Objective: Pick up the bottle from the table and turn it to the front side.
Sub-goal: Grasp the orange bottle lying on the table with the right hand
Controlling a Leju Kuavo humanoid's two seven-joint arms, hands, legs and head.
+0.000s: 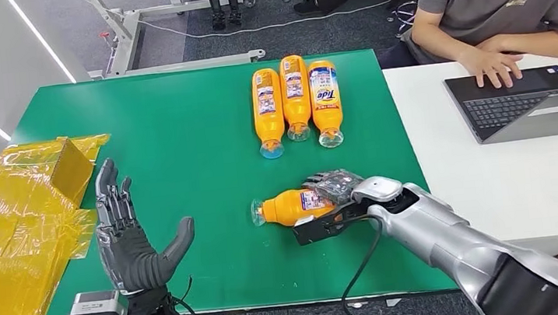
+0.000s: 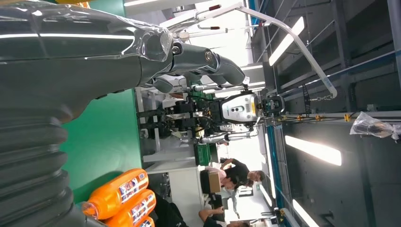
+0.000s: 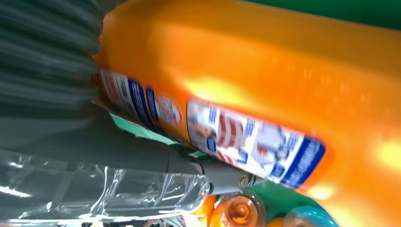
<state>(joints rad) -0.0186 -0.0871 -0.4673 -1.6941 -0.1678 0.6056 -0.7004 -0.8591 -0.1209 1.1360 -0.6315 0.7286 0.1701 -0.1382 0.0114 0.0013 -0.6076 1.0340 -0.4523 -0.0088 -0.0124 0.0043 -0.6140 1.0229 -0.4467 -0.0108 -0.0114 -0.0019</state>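
An orange bottle (image 1: 290, 206) lies on its side on the green table (image 1: 180, 136), clear cap pointing left, small back label up. My right hand (image 1: 336, 190) is open over its base end. Close up in the right wrist view, the bottle (image 3: 265, 80) shows the label against my thumb (image 3: 142, 161). My left hand (image 1: 124, 240) stands open, fingers up, near the table's front left, holding nothing. In the left wrist view the left hand (image 2: 71, 56) has its fingers raised above the table.
Three more orange bottles (image 1: 295, 97) lie side by side at the back middle, caps toward me; their ends (image 2: 118, 194) appear in the left wrist view. Yellow plastic wrapping (image 1: 17, 224) covers the left edge. A person types on a laptop (image 1: 528, 100) at the white table, right.
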